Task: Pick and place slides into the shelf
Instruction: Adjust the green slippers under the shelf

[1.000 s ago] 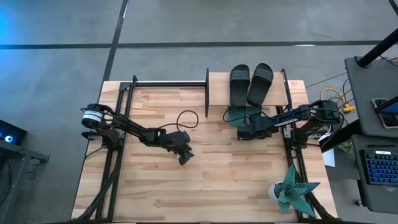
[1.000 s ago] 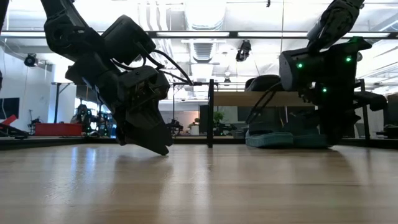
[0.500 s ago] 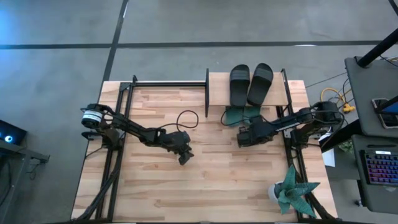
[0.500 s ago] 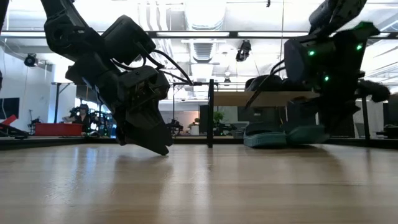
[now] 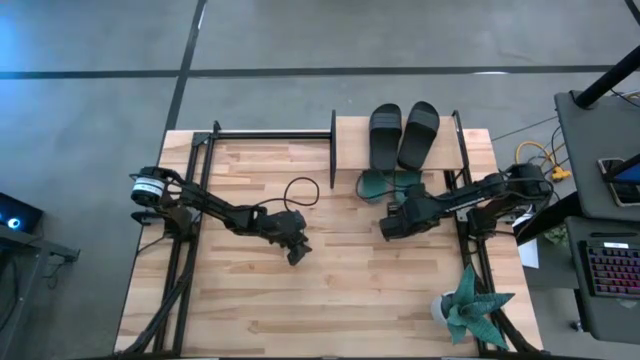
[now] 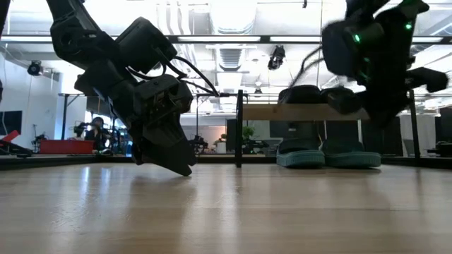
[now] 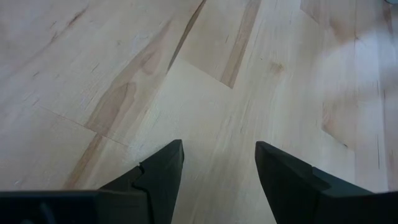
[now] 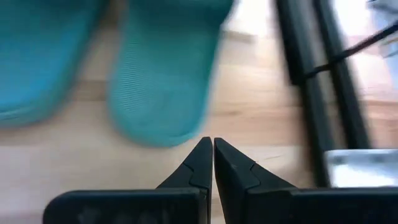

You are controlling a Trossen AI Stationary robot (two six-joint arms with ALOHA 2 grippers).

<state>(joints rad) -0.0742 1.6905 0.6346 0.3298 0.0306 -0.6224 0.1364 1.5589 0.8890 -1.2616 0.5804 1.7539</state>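
The shelf (image 5: 350, 140) stands at the table's far edge, right of the middle. A black pair of slides (image 5: 403, 135) lies side by side on its top board. A teal pair (image 5: 392, 182) stands on the table beneath the board, heels toward the near edge (image 6: 325, 154). My right gripper (image 5: 390, 228) hovers shut just on the near side of the teal slides (image 8: 165, 74), raised off the table. My left gripper (image 5: 298, 255) waits open, low over bare wood at mid-table (image 7: 217, 149).
A teal spiky plant (image 5: 468, 305) stands at the near right corner. A black cable loop (image 5: 300, 190) lies behind my left arm. Black frame rails (image 5: 190, 200) run along the left and right (image 8: 311, 74) sides. Bare wood lies between the arms and toward the near edge.
My right gripper, shut throughout, has drawn back from the teal slides toward the near edge and risen, rolling a little. The teal slides now show clear of it under the shelf.
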